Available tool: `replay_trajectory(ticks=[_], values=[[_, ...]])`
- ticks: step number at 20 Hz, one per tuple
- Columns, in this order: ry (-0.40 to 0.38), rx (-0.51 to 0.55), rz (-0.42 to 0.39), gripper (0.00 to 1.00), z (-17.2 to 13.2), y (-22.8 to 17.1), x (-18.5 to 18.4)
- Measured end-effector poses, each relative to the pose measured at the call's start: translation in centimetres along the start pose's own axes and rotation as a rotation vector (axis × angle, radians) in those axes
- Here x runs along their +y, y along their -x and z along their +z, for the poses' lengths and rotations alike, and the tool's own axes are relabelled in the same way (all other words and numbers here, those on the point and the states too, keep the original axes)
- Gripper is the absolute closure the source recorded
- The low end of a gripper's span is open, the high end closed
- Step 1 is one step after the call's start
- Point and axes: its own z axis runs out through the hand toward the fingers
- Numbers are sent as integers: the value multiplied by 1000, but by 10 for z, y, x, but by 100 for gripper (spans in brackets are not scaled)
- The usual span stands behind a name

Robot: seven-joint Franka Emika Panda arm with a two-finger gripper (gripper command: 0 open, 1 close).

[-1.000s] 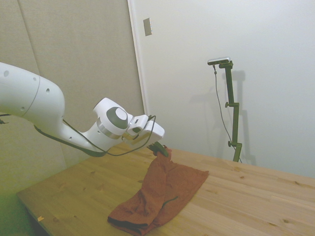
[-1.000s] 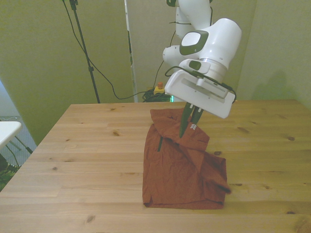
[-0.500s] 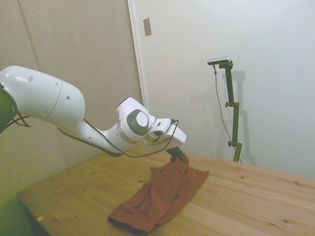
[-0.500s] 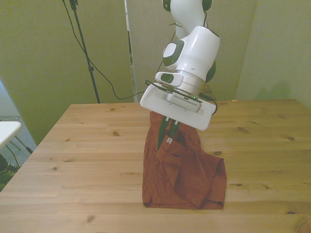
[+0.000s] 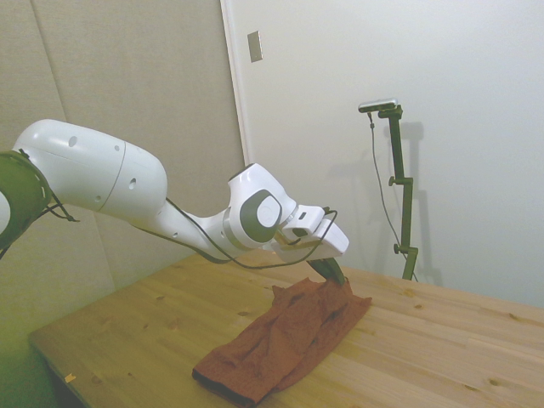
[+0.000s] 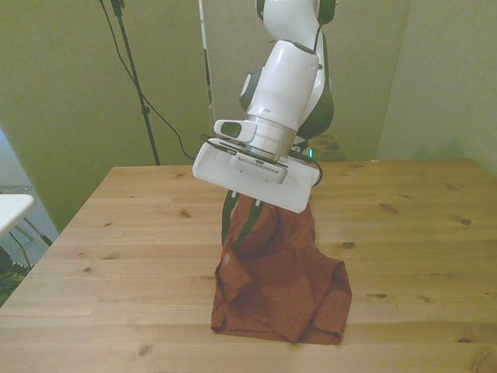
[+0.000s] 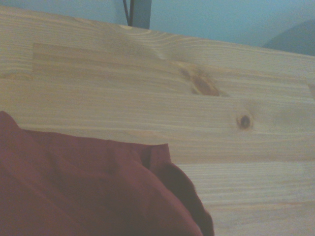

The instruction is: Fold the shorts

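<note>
1. Letting go of a raised edge of the shorts (image 6: pixel 283 272), the gripper (image 6: pixel 242 225) hangs low over the desk (image 6: pixel 116 256) — its jaws look parted at the rust-orange cloth, though the white hand body hides much of them in the front view.

2. From the side view, the shorts (image 5: pixel 285 340) lie mostly flat on the desk (image 5: pixel 442 348), with one end lifted to the gripper (image 5: pixel 333 274) and the rest trailing down and away toward the near desk edge.

3. The long axis of the cloth runs from the lifted end to the dark-edged end lying nearest the side camera. In the front view that is from the near end of the cloth toward the desk's far edge.

4. The wrist view shows a rounded bunch of the shorts (image 7: pixel 88 191) lying on bare wood, with open desk (image 7: pixel 197 108) just beyond it.

5. My judgement: the fold is partway. The lifted end sits above one end of the garment — the free end lies well apart along that axis, and the coming move probably means opening fully and lifting away from the cloth.

6. Risk, as I read it: soft cloth may bunch or drag rather than lie square.
</note>
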Motion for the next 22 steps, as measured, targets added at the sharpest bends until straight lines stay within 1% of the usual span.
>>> replay_trajectory(ticks=[8,9,11,12,14,17,20,22], values=[[-47,-40,67,0,-12,-21,4],[-37,-75,74,0,-14,-18,3],[1,-182,78,0,-21,-4,0],[17,-227,80,0,-28,4,-3],[23,-309,95,0,-50,21,-2],[5,-417,103,0,-93,49,17],[-24,-537,68,0,-132,87,45],[-33,-588,34,0,-152,118,63]])
